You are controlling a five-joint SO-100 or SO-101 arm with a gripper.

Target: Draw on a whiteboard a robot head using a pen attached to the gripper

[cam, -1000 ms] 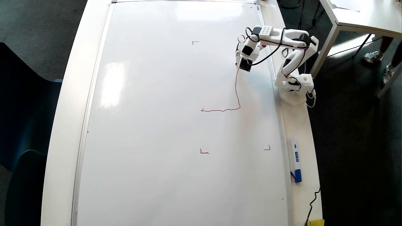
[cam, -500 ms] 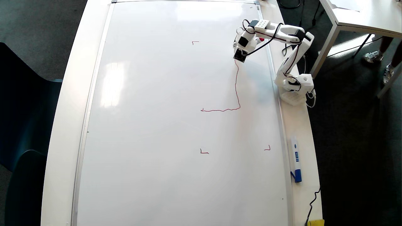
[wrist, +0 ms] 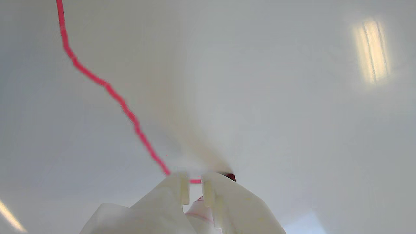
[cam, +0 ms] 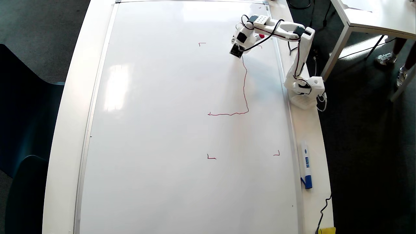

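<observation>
Since a second ago your arm has carried the red line farther up the whiteboard (cam: 169, 130), toward its far edge. So far the robot head (cam: 244, 87) is only a bottom stroke and a right side. Your gripper (wrist: 195, 182) stands nearly closed around the pen (wrist: 199, 208). That glossy board is slippery, so press lightly.

Dark carpet floor (cam: 357, 162), white side table (cam: 373, 19) upper right, daylight glare
</observation>
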